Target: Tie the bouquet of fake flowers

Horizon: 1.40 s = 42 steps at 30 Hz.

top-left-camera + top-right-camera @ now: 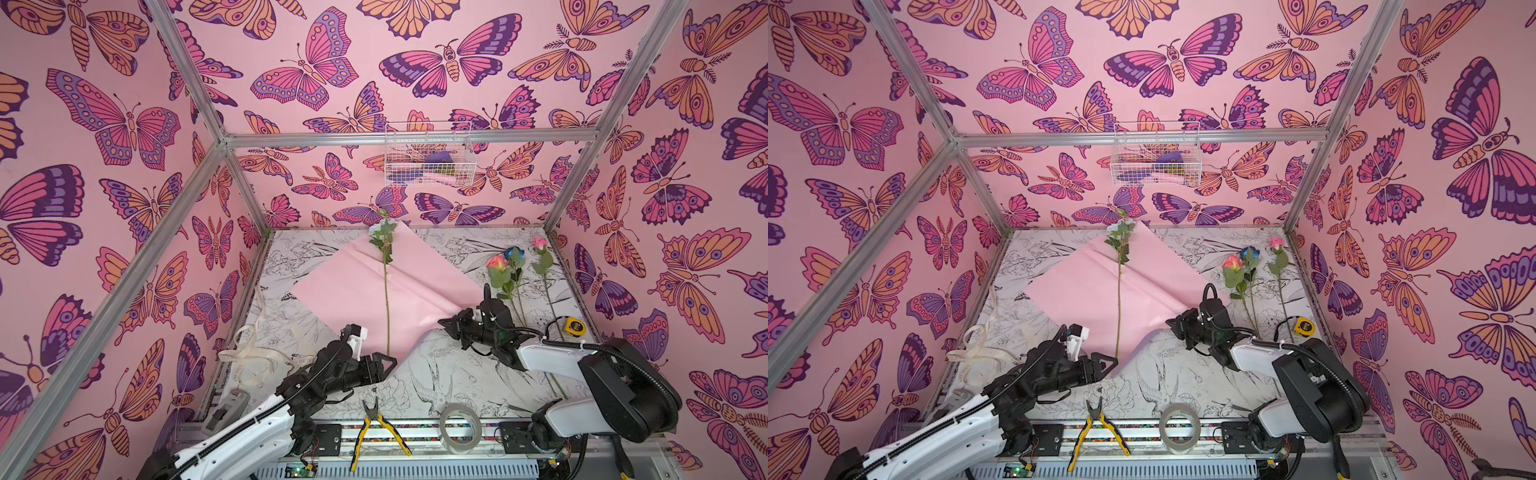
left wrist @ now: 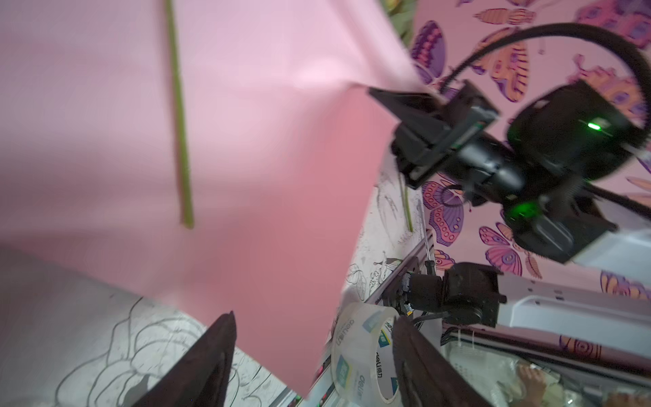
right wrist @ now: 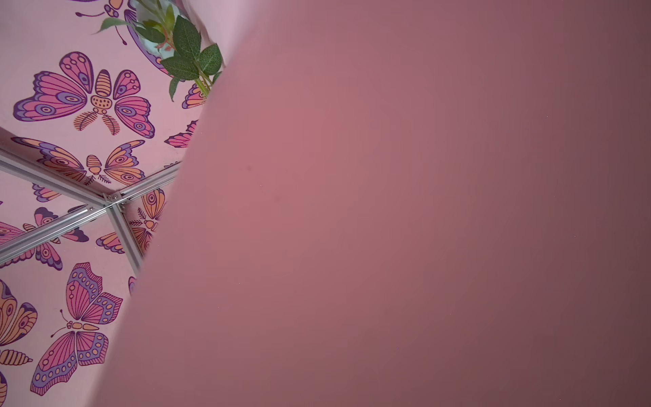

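In both top views the pink wrapping paper [image 1: 353,291] [image 1: 1092,295] lies spread as a diamond on the line-drawn table [image 1: 436,374]; its right corner is raised off the surface. The white rose [image 1: 382,241] [image 1: 1120,249] lies on the sheet, head toward the back wall, stem running down to the near corner. The right gripper [image 1: 446,322] [image 1: 1173,324] is pinched tight on that raised right corner; the left gripper [image 1: 388,365] [image 1: 1108,363] sits at the near corner beside the stem's end, jaws apart. The coral-pink rose [image 1: 496,263], blue rose [image 1: 512,253] and pink rose [image 1: 540,243] lie on the table to the right of the paper; the cream ribbon [image 1: 249,353] lies loose at the left. Yellow-handled pliers [image 1: 376,419] and a clear tape roll [image 1: 459,428] rest at the near edge; a yellow tape measure [image 1: 574,325] sits at the right; a wire basket [image 1: 428,158] hangs on the back wall.

In the left wrist view the left gripper's fingers [image 2: 208,359] stand wide apart with the paper's corner [image 2: 274,282] hanging between them, touching neither; the rose stem [image 2: 179,123] lies on the sheet; beyond, the right gripper [image 2: 384,97] is clamped on the paper's edge; the tape roll [image 2: 363,356] stands close by.

In the right wrist view the paper [image 3: 387,211] fills most of the frame and hides the jaws; the white rose's leaves [image 3: 186,49] show past its edge.
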Each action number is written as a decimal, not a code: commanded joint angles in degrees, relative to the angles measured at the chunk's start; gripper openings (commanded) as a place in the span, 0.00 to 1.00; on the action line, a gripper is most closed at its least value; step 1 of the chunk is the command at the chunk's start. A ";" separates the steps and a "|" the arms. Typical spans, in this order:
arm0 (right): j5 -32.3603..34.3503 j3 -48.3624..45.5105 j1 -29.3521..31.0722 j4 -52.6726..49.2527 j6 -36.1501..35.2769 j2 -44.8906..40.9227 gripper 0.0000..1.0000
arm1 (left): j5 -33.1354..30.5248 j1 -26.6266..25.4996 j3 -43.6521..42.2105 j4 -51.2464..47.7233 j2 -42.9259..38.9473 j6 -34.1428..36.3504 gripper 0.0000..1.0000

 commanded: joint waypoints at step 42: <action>1.02 2.91 -1.05 -30.78 -20.16 -9.72 0.27 | -19.79 -20.79 20.24 -18.30 23.20 47.93 0.00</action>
